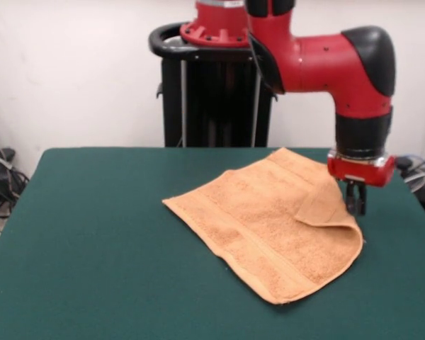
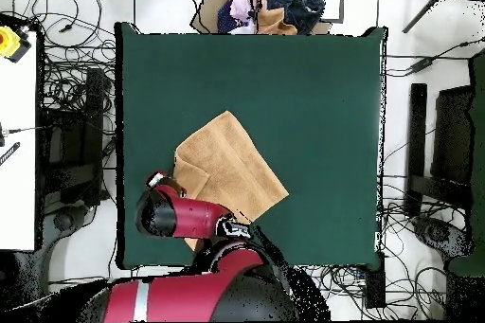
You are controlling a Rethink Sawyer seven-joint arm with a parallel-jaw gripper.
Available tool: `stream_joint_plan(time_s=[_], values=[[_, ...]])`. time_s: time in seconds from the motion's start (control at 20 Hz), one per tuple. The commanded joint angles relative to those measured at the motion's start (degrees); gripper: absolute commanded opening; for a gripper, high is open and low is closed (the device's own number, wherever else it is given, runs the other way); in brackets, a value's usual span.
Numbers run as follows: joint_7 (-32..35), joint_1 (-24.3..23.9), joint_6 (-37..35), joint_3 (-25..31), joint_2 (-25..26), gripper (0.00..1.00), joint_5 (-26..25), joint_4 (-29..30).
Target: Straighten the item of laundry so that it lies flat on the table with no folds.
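Unfolding the turned-over corner is the step we read here. Hand towel [image 1: 269, 230] lies mostly flat on the green worktop [image 1: 92, 241], right of centre in the front view, set diagonally. One corner flap [image 1: 327, 205] is doubled back onto the towel body, on the side nearest the arm.

Hand [image 1: 355, 207] hangs low just beside that flap, at the towel's edge, right at cloth level. Fingers look close together, but we cannot tell if it's clenched, released, or pinching cloth; the tips are dark and right beside the fold. The overhead view doesn't help: the arm's red wrist [image 2: 175, 215] covers that spot.

Doing it well, as we judge it:
- Grip only the top layer of the flap, near its free corner. Catching both layers would drag the whole towel.
- Lift a little, just clear of the layer below, then carry the corner outward, away from the towel centre, along the diagonal it folded over.
- Keep the path low; terry clings to the felt-like cover, so a low drag should hold the rest in place while a high lift may peel more cloth up.
- Let go once the corner lies past the fold line, then rise straight up so the fingers don't snag the loops.

Risk: towel sits close to the worktop's robot-side edge in the overhead view, so the pull-out may end with the corner hanging off.

Woven bands [image 1: 251, 244] already lie smooth; no other folds seen.
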State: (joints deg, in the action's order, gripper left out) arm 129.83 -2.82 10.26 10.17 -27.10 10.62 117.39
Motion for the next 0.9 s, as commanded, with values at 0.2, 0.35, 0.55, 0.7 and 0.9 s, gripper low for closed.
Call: stream_joint_plan(time_s=[0.2,0.35,0.55,0.7,0.9], values=[[13.4,-2.8,-1.7,7.4,2.9,0.00,3.5,1.1],[13.4,-2.7,-1.7,7.5,2.5,0.00,3.6,1.7],[13.0,-2.1,-1.7,6.3,1.5,0.00,3.6,2.3],[12.2,-2.2,-2.9,5.3,-0.3,0.00,3.4,3.1],[11.2,-2.2,-5.2,3.8,-3.8,0.00,3.5,4.5]])
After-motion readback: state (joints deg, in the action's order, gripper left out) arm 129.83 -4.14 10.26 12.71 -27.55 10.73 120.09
